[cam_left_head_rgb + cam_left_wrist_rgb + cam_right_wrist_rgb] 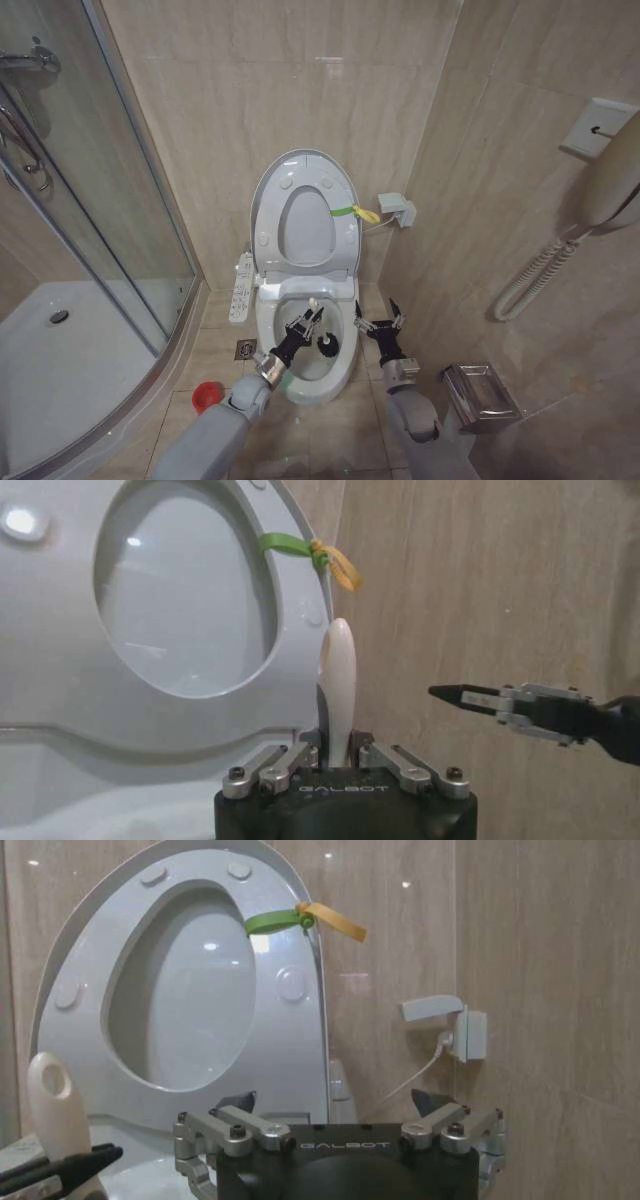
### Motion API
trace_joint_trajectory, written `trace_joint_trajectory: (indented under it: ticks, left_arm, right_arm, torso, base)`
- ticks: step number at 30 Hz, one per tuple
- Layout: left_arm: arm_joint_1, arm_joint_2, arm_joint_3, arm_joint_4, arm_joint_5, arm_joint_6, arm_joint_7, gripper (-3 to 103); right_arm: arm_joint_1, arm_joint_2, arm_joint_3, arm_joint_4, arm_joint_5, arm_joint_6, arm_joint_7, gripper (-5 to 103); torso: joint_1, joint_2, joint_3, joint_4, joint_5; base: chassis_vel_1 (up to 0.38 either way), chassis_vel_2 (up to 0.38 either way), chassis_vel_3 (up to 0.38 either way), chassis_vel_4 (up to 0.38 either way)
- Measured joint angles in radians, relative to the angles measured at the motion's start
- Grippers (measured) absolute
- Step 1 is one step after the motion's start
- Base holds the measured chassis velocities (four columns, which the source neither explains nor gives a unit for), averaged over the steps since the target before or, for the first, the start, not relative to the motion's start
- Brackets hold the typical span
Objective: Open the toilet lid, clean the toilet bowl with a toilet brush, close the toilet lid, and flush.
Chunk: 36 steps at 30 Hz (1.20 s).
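We see the toilet lid (305, 215) raised upright. Our left gripper (303, 325) clenches the toilet brush (321, 332), its black head seemingly down inside the toilet bowl (335, 375). Our right gripper (381, 322) hovers released beside the rim.

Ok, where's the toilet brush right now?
In the head view the toilet brush is held by the left gripper over the open toilet bowl, bristles down inside it, with the right gripper just beside the bowl's rim.
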<state>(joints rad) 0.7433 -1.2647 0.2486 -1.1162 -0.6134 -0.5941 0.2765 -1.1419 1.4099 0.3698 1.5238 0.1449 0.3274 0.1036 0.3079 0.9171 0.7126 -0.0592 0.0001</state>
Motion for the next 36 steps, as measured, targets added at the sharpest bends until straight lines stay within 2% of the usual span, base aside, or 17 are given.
trace_joint_trajectory:
  ticks: [7, 17, 24, 36]
  left_arm:
    - [0.025, -0.010, 0.006, 0.017, -0.001, 0.000, -0.007, 18]
    - [-0.001, -0.005, -0.074, 0.132, 0.015, -0.046, 0.039, 18]
    - [-0.005, 0.027, -0.091, 0.051, 0.015, -0.034, 0.005, 18]
    - [0.029, 0.076, -0.086, -0.102, 0.055, 0.034, -0.106, 18]
  right_arm:
    - [0.000, 0.000, 0.000, 0.000, 0.000, 0.000, 0.000, 100]
    - [0.000, 0.000, 0.000, 0.000, 0.000, 0.000, 0.000, 100]
    - [0.000, 0.000, 0.000, 0.000, 0.000, 0.000, 0.000, 100]
    - [0.000, 0.000, 0.000, 0.000, 0.000, 0.000, 0.000, 100]
  torso:
    - [0.000, 0.000, 0.000, 0.0001, 0.0001]
    - [0.000, 0.000, 0.000, -0.0001, -0.0003]
    - [0.000, 0.000, 0.000, 0.0000, -0.0003]
    - [0.000, 0.000, 0.000, 0.0000, -0.0002]
  base:
    - [0.000, 0.000, 0.000, 0.000]
    - [0.000, 0.000, 0.000, 0.000]
    - [0.000, 0.000, 0.000, 0.000]
    - [0.000, 0.000, 0.000, 0.000]
